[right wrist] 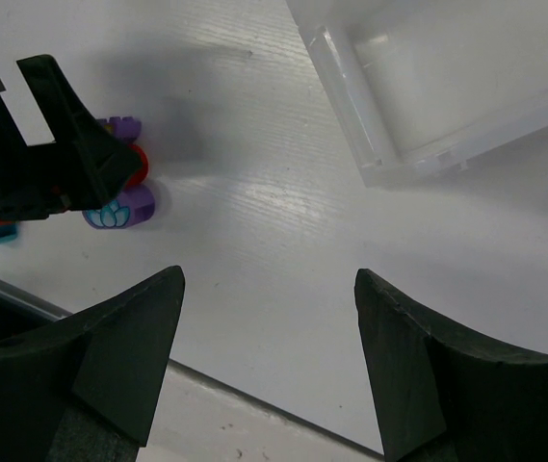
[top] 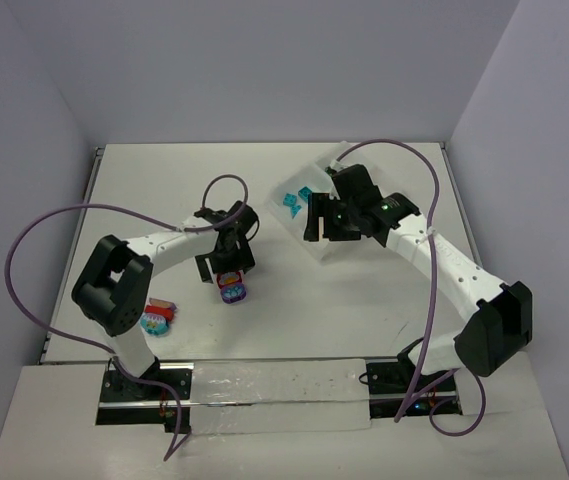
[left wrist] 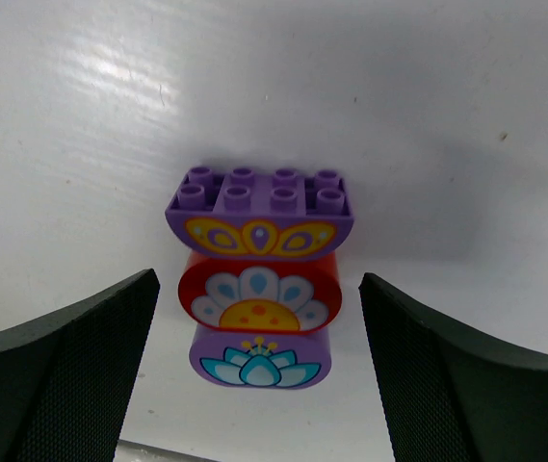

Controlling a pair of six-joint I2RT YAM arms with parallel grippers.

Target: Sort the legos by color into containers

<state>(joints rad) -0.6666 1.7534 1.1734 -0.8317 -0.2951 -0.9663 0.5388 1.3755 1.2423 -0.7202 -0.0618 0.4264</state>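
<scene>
Two grippers: both hang over the table [top: 294, 320], one at the bricks and one by the tray.
Stack [left wrist: 259, 279]: three bricks stuck together, purple, red, purple, with flower pictures on them. It sits on the table near the middle, well apart from the tray.
Left gripper [left wrist: 259, 294]: wide open, with one finger on each side of the stack. There is a gap on both sides, so it does not touch or hold it.
Why there: I think it is lined up so the fingers can squeeze the stack from both sides.
Right gripper [right wrist: 269, 289]: open too, with nothing between the fingers. It hangs over bare table just beside the tray's corner.
Why there: maybe it waits near the tray, out of the other one's way.
Tray [right wrist: 351, 96]: clear plastic, at the far right of the table. A few teal bricks [top: 290, 203] lie in one box.
Other clump [top: 156, 318]: more bricks of mixed colors, at the near left of the table, with no gripper by it.
Job left: a lot. The stack has two colors, so I think it must be pulled apart before each brick goes in its box.
Watch out: the stack is small and smooth, so it may slip or tip if squeezed off center.
</scene>
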